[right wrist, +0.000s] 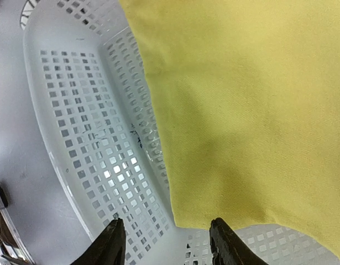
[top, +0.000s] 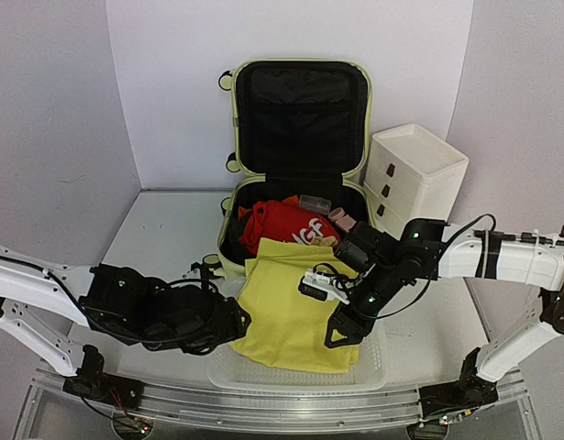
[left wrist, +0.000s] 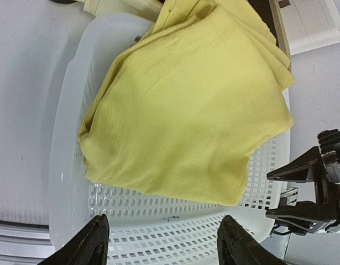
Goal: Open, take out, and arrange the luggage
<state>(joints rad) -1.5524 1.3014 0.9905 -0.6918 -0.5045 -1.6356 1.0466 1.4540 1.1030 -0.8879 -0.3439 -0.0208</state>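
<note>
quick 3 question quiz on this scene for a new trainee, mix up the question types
1. True or false: the lid of the luggage is shut.
2. Pick one. The yellow cloth lies mostly over: A the white mesh basket; B the drawer box; C the bare table.
3. Fill in: the left pincer and the right pincer both hover over the basket with jaws ____.

Key: 1 false, the lid stands upright. 2 A. 3 open, gripping nothing.
</note>
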